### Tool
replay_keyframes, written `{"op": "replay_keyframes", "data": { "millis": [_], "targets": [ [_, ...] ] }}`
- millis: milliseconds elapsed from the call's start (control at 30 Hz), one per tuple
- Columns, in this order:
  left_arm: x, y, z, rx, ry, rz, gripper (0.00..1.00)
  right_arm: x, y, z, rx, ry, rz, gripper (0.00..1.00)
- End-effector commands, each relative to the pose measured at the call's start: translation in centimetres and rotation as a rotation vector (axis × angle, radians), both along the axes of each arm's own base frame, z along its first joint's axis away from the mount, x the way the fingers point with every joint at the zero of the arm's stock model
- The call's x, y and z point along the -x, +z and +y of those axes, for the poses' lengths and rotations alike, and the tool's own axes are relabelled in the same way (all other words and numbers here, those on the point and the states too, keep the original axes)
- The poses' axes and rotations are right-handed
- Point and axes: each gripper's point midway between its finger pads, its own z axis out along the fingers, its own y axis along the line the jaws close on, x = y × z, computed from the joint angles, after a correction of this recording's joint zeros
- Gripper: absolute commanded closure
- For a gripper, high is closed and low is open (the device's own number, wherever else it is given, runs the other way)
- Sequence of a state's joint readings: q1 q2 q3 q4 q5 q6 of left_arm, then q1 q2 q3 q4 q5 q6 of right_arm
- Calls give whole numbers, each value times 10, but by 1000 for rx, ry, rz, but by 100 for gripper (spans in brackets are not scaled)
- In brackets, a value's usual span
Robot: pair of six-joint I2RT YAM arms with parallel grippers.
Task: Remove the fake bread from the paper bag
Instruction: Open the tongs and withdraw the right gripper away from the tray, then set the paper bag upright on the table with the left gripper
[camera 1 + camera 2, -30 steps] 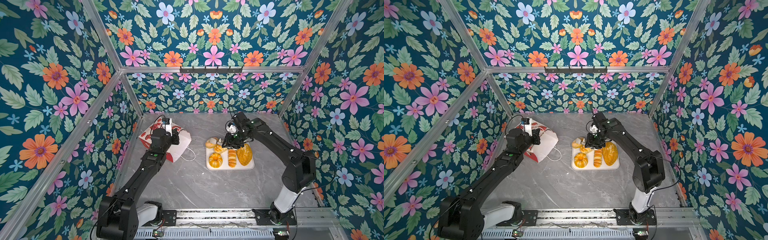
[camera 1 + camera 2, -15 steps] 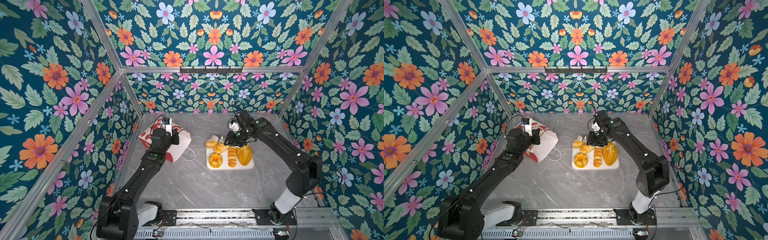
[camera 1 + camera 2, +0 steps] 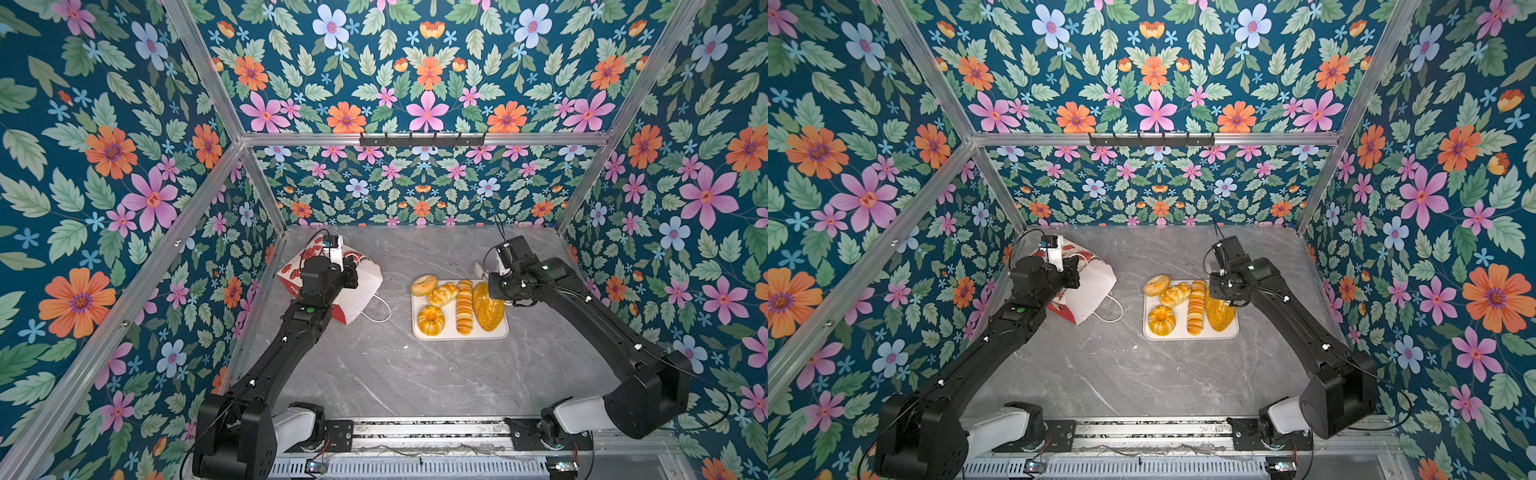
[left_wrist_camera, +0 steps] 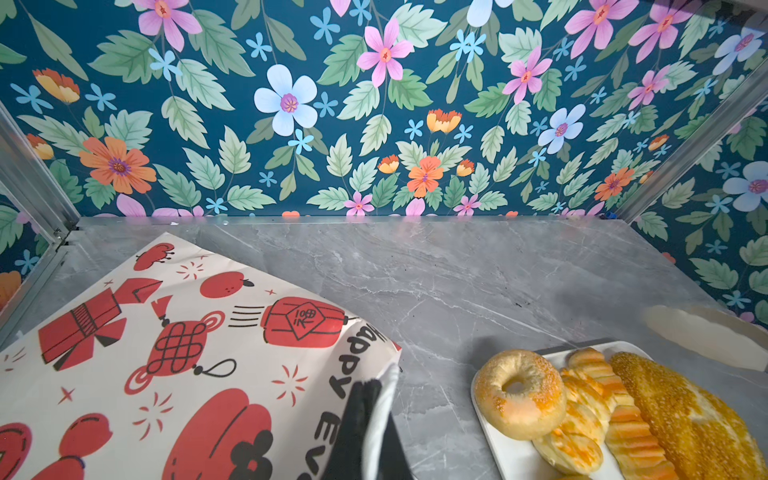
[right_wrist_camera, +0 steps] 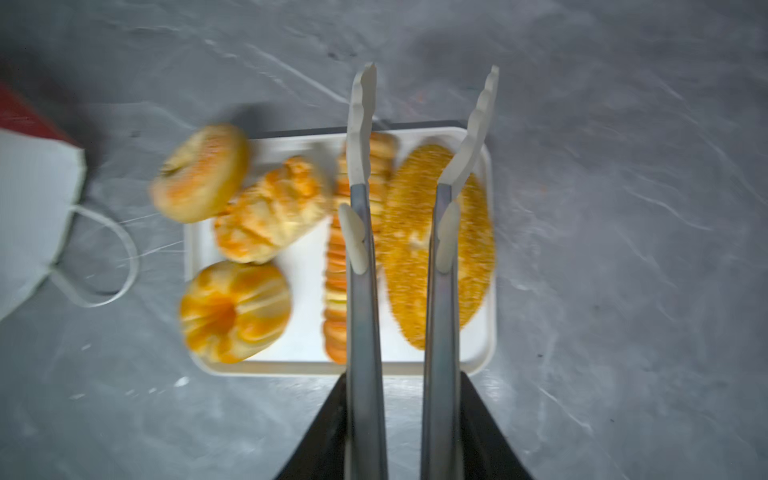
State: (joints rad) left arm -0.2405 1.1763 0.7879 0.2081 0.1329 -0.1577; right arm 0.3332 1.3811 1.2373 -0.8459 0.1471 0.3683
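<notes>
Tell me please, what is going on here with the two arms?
The left gripper pinches the handle of the paper bag. The right gripper holds tongs, open and empty, above the white tray. Five pieces of fake bread already lie on it, the bagel overhanging its edge.

Bright, even light from above in both top views; only soft shadows on the grey table (image 3: pixel 374 374). Wide-angle stretch twd edges. R wrist cam duller, corners dark, motion blur: fake bread (image 5: pixel 237 307) smeared, tongs (image 5: pixel 361 291) sharper, heavy shadow by paper bag (image 5: pixel 37 199). L wrist cam crisp mid-frame; tongs' pale tip near lens out of focus.
</notes>
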Motion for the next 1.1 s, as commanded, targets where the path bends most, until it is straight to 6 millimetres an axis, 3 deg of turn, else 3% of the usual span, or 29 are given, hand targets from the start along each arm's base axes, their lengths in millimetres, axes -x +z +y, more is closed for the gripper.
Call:
{"op": "replay_keyframes", "data": {
  "millis": [0, 200, 467, 567, 767, 867, 1067],
  "targets": [
    [0, 14, -3, 25, -17, -38, 100, -7, -5, -46, 87, -147, -92, 63],
    [3, 28, -9, 58, -47, -59, 100, 1, -50, -90, 87, -265, -20, 63],
    [12, 69, -15, 119, -85, -103, 100, 22, -111, -116, 43, -409, 145, 60],
    [15, 83, -18, 151, -105, -109, 100, 32, -128, -117, 4, -434, 191, 57],
    [20, 112, -31, 278, -170, -112, 100, 40, -143, -114, -10, -444, 224, 38],
    [22, 126, -38, 353, -206, -127, 100, 41, -141, -114, -18, -450, 200, 28],
    [19, 145, -47, 492, -248, -129, 100, 42, -131, -116, -24, -455, 146, 25]
  ]
}}
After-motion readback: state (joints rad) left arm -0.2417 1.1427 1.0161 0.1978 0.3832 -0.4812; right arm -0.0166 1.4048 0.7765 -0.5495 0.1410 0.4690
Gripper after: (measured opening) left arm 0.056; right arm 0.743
